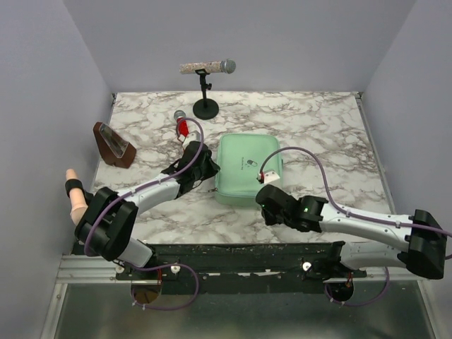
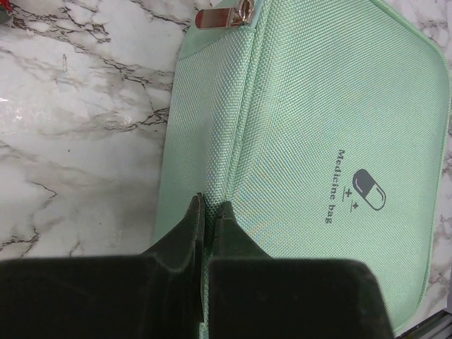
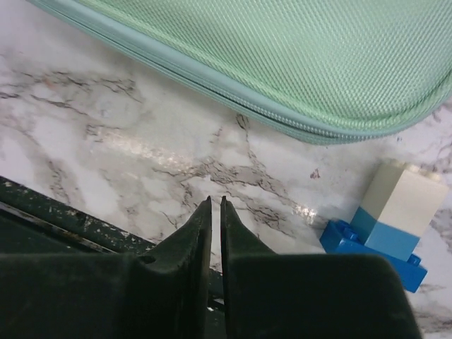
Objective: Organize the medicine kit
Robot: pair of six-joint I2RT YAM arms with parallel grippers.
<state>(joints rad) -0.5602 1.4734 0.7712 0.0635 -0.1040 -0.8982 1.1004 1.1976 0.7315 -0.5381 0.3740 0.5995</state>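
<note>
The mint-green medicine kit [image 1: 246, 169] lies closed in the middle of the marble table, its lid marked with a pill logo and "Medicine bag" [image 2: 357, 189]. Its rose-gold zipper pull [image 2: 222, 15] lies at a far corner. My left gripper [image 1: 210, 168] is at the kit's left edge; in the left wrist view [image 2: 210, 205] its jaws stand together over the lid's side seam, pinching the kit's green fabric. My right gripper [image 1: 265, 198] is by the kit's front right corner; in the right wrist view [image 3: 216, 200] it is shut and empty over bare table.
A small blue-and-white box [image 3: 395, 222] stands by the kit's right side [image 1: 272, 168]. A microphone on a stand [image 1: 206, 70] is at the back. A red-and-silver item [image 1: 181, 126] and a brown wedge [image 1: 113, 145] lie at the left. The table's front edge [image 3: 42, 205] is close.
</note>
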